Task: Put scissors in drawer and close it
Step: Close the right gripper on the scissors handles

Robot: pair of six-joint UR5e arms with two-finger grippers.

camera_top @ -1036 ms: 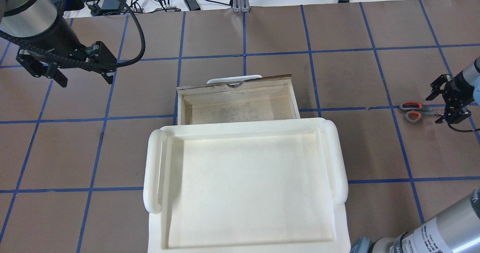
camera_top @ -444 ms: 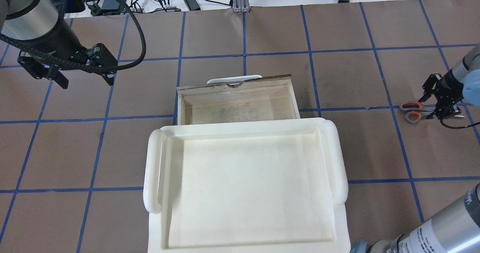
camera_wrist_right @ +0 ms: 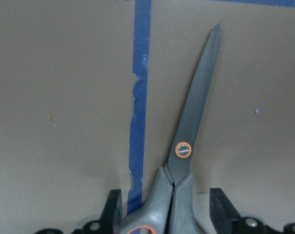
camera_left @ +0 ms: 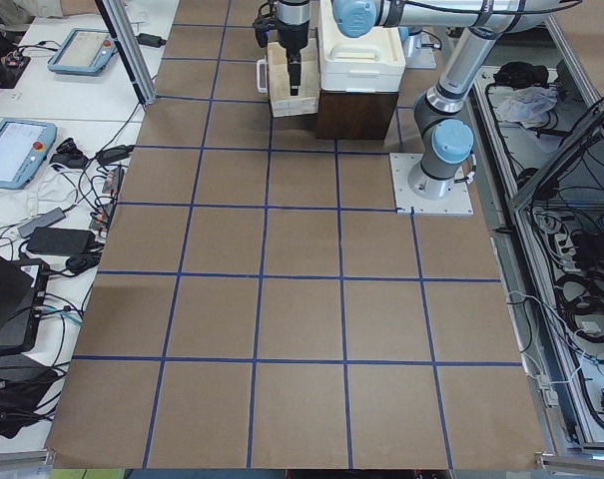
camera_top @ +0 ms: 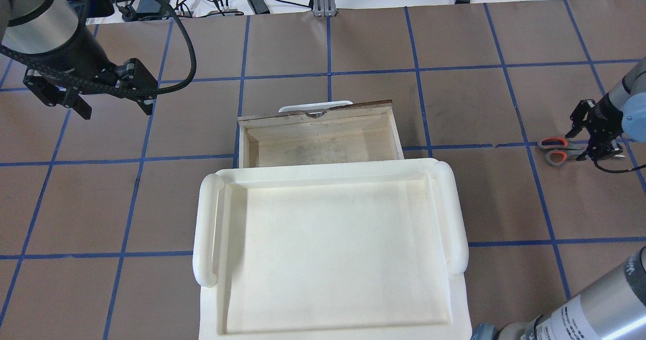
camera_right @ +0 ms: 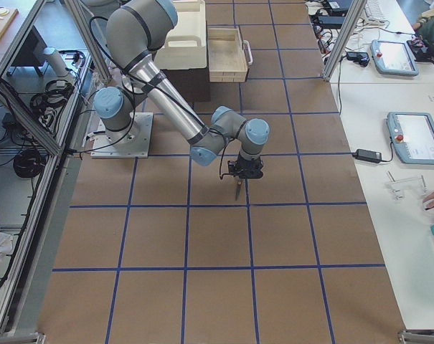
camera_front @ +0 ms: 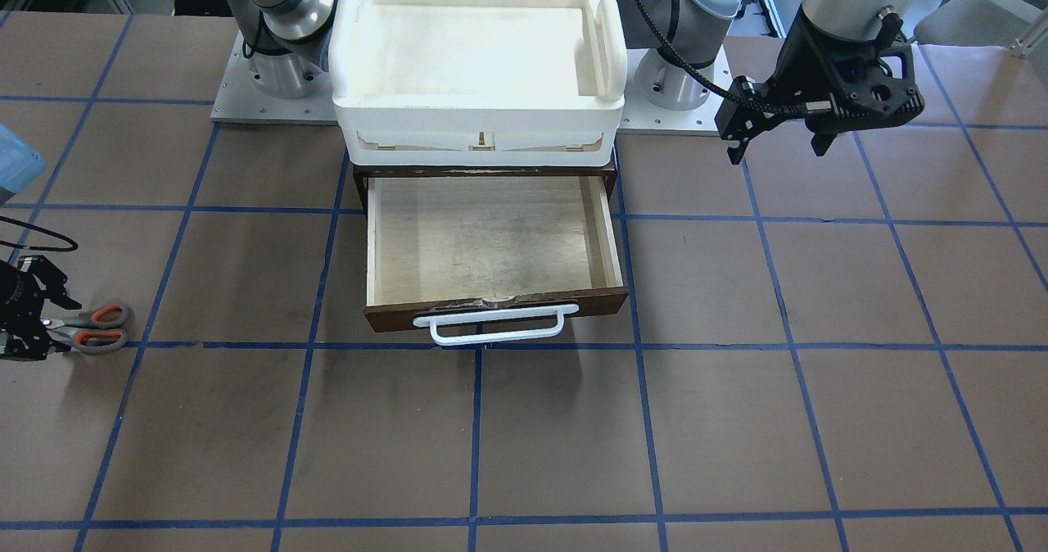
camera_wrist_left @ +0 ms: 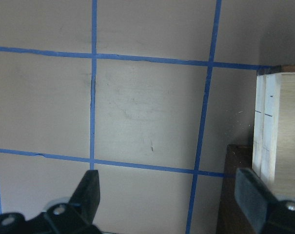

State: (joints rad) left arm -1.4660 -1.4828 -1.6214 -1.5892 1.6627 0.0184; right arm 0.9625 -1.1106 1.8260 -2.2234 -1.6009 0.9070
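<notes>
Right gripper (camera_wrist_right: 167,214): lowered onto the table (camera_top: 469,103), jaws apart. One finger stands either side of the scissors (camera_wrist_right: 186,161) at the neck just behind the pivot. A gap shows on one side. The other side is too close to tell whether it touches, so nothing is clamped yet.

Scissors: flat on the table, blades shut. The long axis runs straight out between the fingers, so the jaws close across it. The blades point ahead of the wrist camera. In the overhead view the orange-lined loops (camera_top: 555,150) stick out of the gripper on the side toward the drawer (camera_top: 323,146).

Drawer: pulled open, plywood floor bare, white bar handle (camera_front: 491,323) on its front. It is well apart from the right gripper, along the way the loops point.

Left gripper (camera_top: 113,107): jaws wide apart, holding nothing, raised beyond the drawer's far side and well apart from the scissors.

Judgement: the right arm is the nearer and is set for the pick. The next step is to close and lift.
</notes>
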